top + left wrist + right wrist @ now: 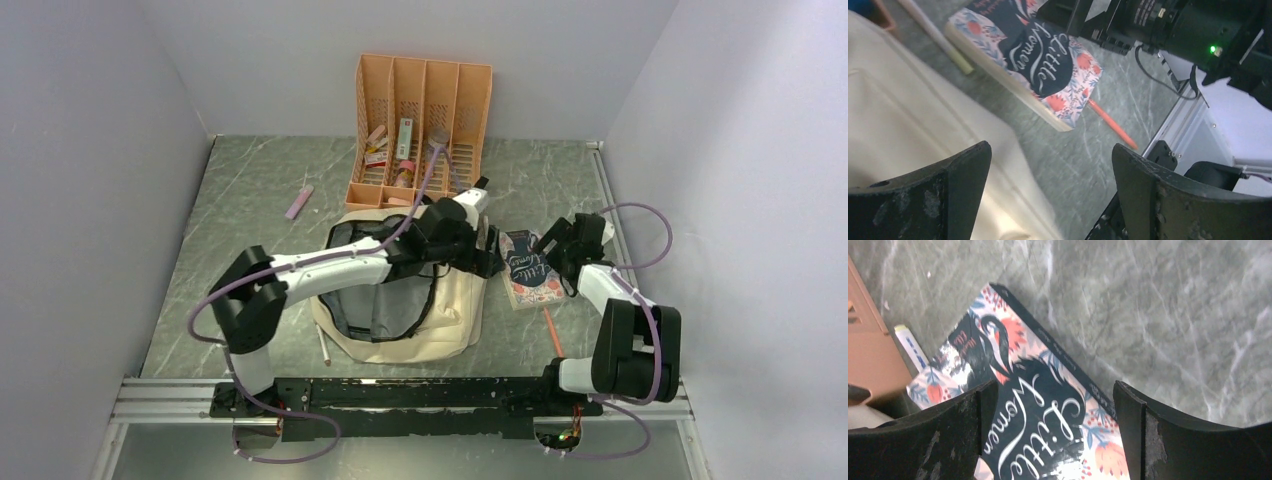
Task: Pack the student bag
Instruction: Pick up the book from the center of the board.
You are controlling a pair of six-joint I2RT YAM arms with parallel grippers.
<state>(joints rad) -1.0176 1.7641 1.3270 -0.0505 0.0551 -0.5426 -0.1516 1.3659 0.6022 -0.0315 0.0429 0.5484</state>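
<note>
The student bag (440,320) lies flat mid-table, cream fabric with its grey-lined mouth (375,300) unzipped and facing left. My left gripper (492,262) hovers at the bag's right edge, open and empty. In the left wrist view, the left gripper (1050,165) has cream fabric (908,125) under one finger and bare table under the other. A floral "Little Women" book (530,272) lies just right of the bag. My right gripper (549,247) hangs open over the book. In the right wrist view, the right gripper (1053,410) has the book cover (1043,405) below its spread fingers.
An orange slotted organiser (420,125) with small items stands at the back. An orange pencil (553,332) lies near the book, a white pen (323,342) by the bag's left corner, a pink strip (299,201) at the back left. A white marker (910,347) lies beside the book.
</note>
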